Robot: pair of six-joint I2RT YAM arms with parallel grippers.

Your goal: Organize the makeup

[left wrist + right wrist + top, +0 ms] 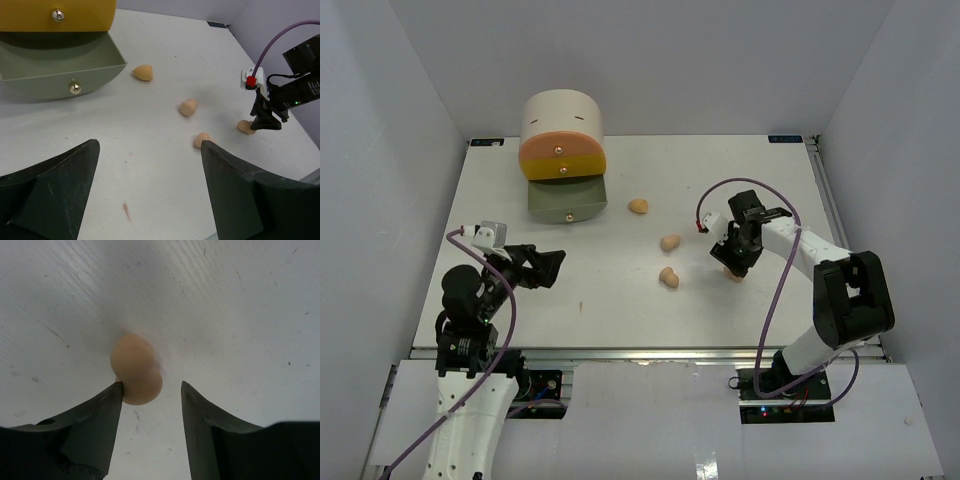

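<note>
We see the left gripper [548,266] nearer the arm bases than the drawer unit [562,125] and slightly left of it, jaws spread wide with nothing between them, held above the white table [620,320]. Two small blue tags [485,142] sit on the table's far edge, one left of the unit and one well right of it; the print is too small to read. The unit is cream and stands at the far side. Its orange front [562,160] is closed and the green drawer [566,200] below is pulled out, each with a round metal knob. The first sponge [638,206] lies just right of the open drawer. The second sponge [670,243] is further right of the drawer and nearer the bases, and the third sponge [668,278] is nearer the bases again. All three lie apart from each other on the table. The fourth sponge [135,369] is furthest right of the unit, with the right gripper [151,387] down over it. The jaws are partly open and straddle the sponge: one finger [107,400] touches it and the other stands clear, so it is not squeezed.
</note>
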